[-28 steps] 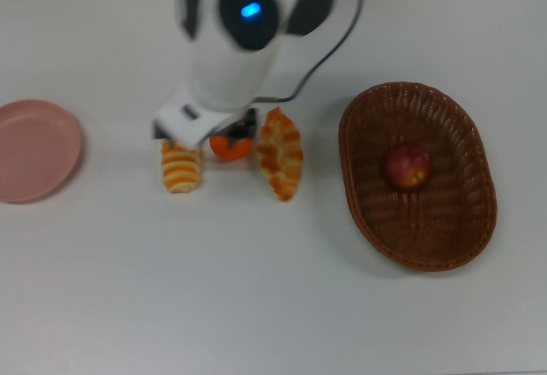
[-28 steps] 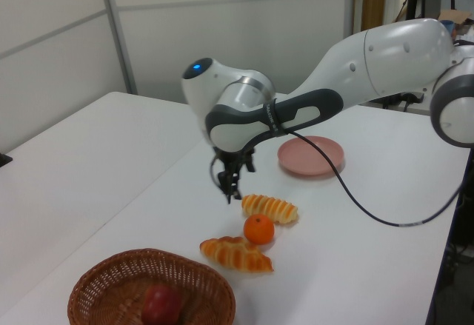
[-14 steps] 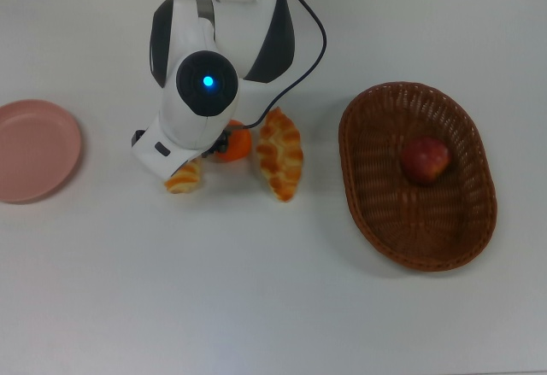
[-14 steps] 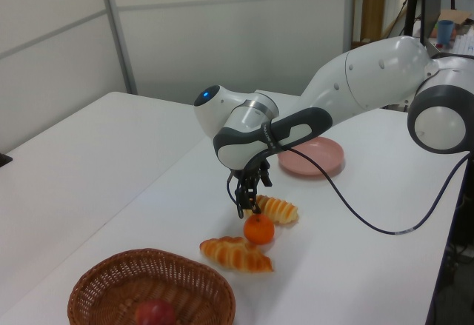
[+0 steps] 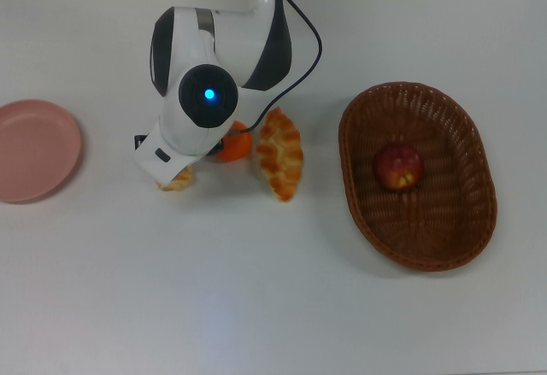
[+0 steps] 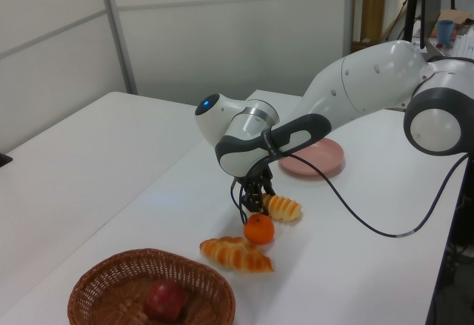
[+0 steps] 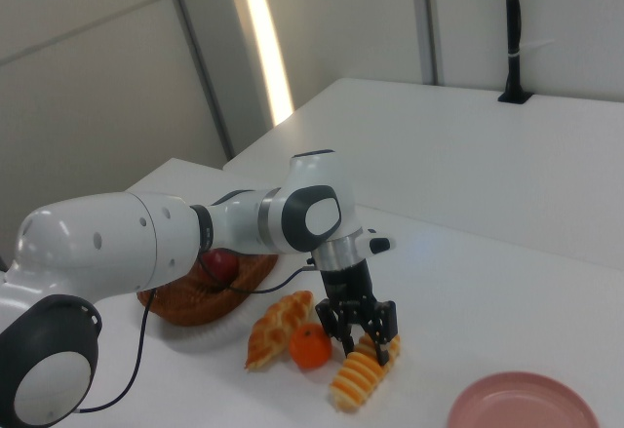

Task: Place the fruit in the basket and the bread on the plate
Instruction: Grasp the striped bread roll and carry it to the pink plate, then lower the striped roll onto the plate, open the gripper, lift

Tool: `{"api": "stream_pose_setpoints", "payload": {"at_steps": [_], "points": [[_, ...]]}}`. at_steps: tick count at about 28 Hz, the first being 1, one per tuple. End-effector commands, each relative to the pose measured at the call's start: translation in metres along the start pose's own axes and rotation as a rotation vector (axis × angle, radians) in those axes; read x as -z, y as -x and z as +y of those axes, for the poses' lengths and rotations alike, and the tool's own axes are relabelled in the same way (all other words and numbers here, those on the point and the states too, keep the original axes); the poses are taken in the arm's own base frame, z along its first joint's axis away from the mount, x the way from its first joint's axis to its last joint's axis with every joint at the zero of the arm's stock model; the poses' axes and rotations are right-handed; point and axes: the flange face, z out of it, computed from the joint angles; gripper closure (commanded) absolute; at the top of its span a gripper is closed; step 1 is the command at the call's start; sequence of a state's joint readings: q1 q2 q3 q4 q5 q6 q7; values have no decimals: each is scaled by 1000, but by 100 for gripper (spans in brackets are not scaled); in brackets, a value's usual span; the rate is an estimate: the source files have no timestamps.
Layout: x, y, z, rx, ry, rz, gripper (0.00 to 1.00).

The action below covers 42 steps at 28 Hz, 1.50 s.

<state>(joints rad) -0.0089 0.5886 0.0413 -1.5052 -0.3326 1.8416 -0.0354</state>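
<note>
In the centre of the right view, the arm (image 7: pixel 146 243) reaches in from the left and bends its wrist straight down, so the gripper (image 7: pixel 363 342) points at the table (image 7: pixel 507 282). Its fingers stand spread apart over the upper end of the ribbed roll (image 7: pixel 358 377), with nothing held. The mandarin (image 7: pixel 312 346) sits just left of the gripper, and the braided roll (image 7: pixel 275 327) beyond it. The apple (image 5: pixel 398 167) lies in the basket (image 5: pixel 457 131) at the top view's right. The pink plate (image 5: pixel 34 149) rests at the top view's far left.
</note>
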Motion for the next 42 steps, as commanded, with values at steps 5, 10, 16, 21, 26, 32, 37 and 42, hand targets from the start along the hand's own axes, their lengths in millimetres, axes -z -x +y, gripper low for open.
{"api": "stream_pose_setpoints", "payload": {"at_steps": [5, 10, 16, 21, 26, 32, 37, 42], "points": [[3, 5, 7, 12, 4, -2, 100], [16, 17, 42, -58, -43, 24, 100], [46, 42, 106, -97, -100, 89, 100], [46, 74, 171, -132, -149, 119, 100], [17, 88, 215, -176, -145, 97, 100], [-2, 94, 257, -215, -120, 196, 66], [-9, 93, 261, -182, -121, 205, 0], [-8, 91, 257, -179, -129, 207, 0]]}}
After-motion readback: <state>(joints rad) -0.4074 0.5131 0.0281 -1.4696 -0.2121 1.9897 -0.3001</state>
